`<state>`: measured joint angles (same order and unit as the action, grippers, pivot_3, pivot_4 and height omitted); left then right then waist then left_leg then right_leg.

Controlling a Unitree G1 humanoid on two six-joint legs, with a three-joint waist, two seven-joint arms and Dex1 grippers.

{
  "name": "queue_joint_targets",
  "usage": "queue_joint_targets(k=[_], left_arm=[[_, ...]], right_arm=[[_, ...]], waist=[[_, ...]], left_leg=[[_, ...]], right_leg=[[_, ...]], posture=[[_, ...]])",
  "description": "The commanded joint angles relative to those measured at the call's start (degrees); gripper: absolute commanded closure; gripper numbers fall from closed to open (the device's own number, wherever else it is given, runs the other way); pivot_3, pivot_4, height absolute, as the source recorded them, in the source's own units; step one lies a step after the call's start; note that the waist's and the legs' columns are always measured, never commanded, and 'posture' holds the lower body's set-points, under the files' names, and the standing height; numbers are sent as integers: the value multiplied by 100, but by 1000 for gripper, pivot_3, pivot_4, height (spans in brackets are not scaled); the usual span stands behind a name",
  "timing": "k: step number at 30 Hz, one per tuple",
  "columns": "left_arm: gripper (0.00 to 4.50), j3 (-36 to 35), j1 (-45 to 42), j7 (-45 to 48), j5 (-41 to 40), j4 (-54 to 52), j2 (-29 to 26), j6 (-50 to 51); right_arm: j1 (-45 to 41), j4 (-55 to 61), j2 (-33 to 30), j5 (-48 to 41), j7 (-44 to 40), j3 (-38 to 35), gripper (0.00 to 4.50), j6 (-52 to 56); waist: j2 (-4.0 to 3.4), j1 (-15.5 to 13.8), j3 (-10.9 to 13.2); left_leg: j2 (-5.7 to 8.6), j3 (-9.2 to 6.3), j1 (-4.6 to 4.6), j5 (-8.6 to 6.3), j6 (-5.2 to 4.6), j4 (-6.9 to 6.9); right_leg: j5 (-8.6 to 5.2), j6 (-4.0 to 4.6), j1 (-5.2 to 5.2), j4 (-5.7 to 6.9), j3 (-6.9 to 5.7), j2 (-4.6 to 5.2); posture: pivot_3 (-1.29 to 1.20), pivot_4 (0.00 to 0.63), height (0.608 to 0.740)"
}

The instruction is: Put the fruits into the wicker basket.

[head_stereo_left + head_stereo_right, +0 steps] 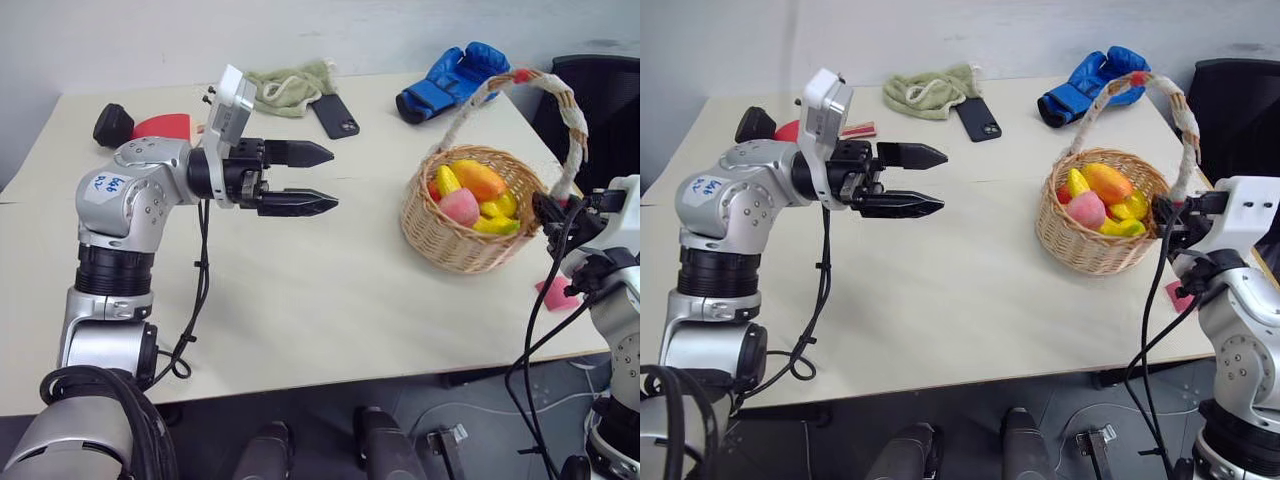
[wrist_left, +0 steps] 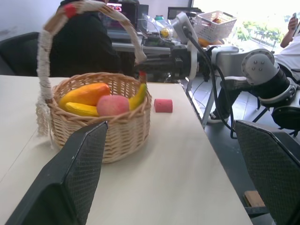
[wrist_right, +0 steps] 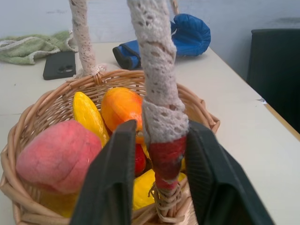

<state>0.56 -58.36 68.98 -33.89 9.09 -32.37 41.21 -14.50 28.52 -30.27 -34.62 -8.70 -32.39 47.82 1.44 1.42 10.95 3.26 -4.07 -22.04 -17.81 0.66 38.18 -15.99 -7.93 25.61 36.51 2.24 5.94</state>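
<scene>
Right gripper (image 3: 157, 187) sat at the wicker basket (image 1: 440, 235), its fingers either side of the handle's red-tied base, touching or not unclear. Left gripper (image 1: 318, 178) hovered wide open over the table (image 1: 330, 300), empty. Fruits (image 1: 475, 195) lay in the basket, near the table's right edge.

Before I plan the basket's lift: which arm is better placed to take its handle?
Right. Its claw already straddles the wicker basket's handle base, while the left claw hangs open over bare table, well away.
</scene>
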Motion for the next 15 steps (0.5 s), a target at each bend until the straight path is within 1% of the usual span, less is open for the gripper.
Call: queue_joint_targets(k=[1,2,3,5,6,8,10,12,14,15], left_arm=[[0,-132,-181,44,-56,3,-50,-49],[0,-113,-177,73,-33,26,-66,-78],[0,-90,-171,109,-10,43,-84,-109],[0,-72,-165,179,15,70,-121,-139],[0,-70,-175,215,20,94,-142,-139],[0,-76,-205,290,37,159,-179,-153],[0,-49,-249,420,54,267,-255,-143],[0,15,-255,578,96,340,-331,-192],[0,77,-249,710,160,403,-383,-282],[0,100,-254,766,186,441,-398,-310]], right_arm=[[258,689,-105,-576,19,-601,1671,279],[405,883,-174,-834,7,-787,1329,450],[561,1080,-257,-1075,-23,-972,1087,605],[942,1448,-487,-1636,-82,-1415,333,919],[1197,1602,-642,-1972,-146,-1714,57,1070],[1867,1822,-1037,-2733,-445,-2457,23,1318],[2817,1796,-1461,-3665,-1022,-3669,23,1561],[3540,1553,-1716,-4360,-1310,-4599,23,1654],[4147,1242,-1901,-4885,-1462,-5271,23,1648],[4406,1097,-1983,-5164,-1533,-5539,23,1637]], waist=[[0,-9,0],[0,-14,0],[0,-26,0],[0,-67,0],[-1,-98,0],[-1,-137,0],[-1,-153,0],[-1,-176,-1],[5,-195,3],[7,-193,4]], left_leg=[[0,0,-1,0,0,0],[0,-3,-2,0,0,0],[0,-4,-2,0,0,0],[0,-5,-4,-1,-1,0],[0,-5,-3,-1,-1,1],[0,-3,-2,-2,-4,1],[-2,-5,1,-8,-14,3],[0,-4,2,-15,-31,2],[-5,-3,10,-19,-43,0],[-8,-3,41,-22,-52,-3]], right_leg=[[0,0,0,0,0,0],[0,0,0,-1,-1,0],[0,0,0,-2,-2,0],[0,-1,-2,-5,-2,1],[1,-1,-4,-5,-2,0],[1,-3,-7,-8,-1,0],[2,-4,-17,-10,-3,-4],[3,-5,-21,-16,-2,-4],[11,-8,-42,-60,-6,-13],[17,-10,-80,-76,-5,-16]], posture=[[0,150,740],[0,150,740],[0,150,740],[0,150,740],[0,150,740],[0,150,740],[0,150,740],[0,150,740],[0,150,740],[0,150,740]])
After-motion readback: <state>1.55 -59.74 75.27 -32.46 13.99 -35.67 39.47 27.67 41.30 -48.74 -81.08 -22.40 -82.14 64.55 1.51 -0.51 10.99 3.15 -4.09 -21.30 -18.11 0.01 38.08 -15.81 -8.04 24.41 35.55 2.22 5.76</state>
